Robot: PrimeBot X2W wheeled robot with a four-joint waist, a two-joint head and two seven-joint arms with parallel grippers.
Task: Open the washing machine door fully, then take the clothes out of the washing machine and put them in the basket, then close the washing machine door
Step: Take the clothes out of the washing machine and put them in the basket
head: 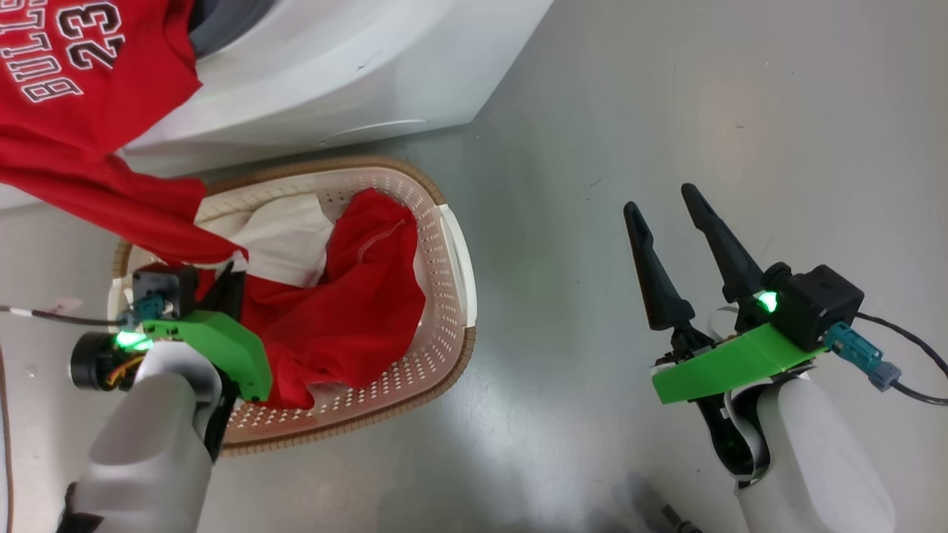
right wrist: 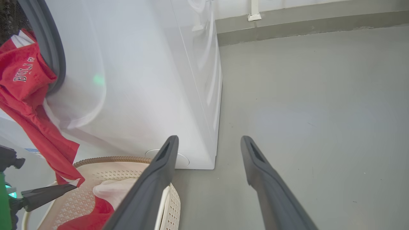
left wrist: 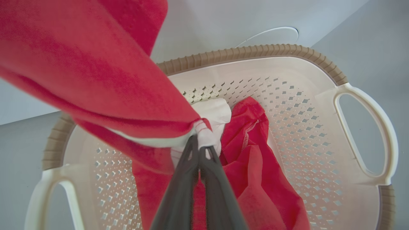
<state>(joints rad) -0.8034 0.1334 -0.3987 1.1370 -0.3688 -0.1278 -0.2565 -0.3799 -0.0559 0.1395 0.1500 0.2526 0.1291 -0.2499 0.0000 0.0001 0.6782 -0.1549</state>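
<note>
A red garment [head: 81,89] with white lettering and the number 23 hangs out of the washing machine [head: 355,66] and stretches down over the basket [head: 452,244]. My left gripper [head: 233,270] is shut on its white-trimmed hem [left wrist: 204,127], just above the basket's inside. Another red garment [head: 355,311] with a white panel lies in the basket. My right gripper [head: 670,211] stands open over the bare floor, right of the basket, holding nothing. The washing machine door is out of view.
The washer's white side [right wrist: 143,80] and grey gasket [right wrist: 56,48] stand close behind the basket. Grey floor [head: 666,111] stretches to the right, up to a wall skirting [right wrist: 303,19]. A cable [head: 911,355] trails from my right wrist.
</note>
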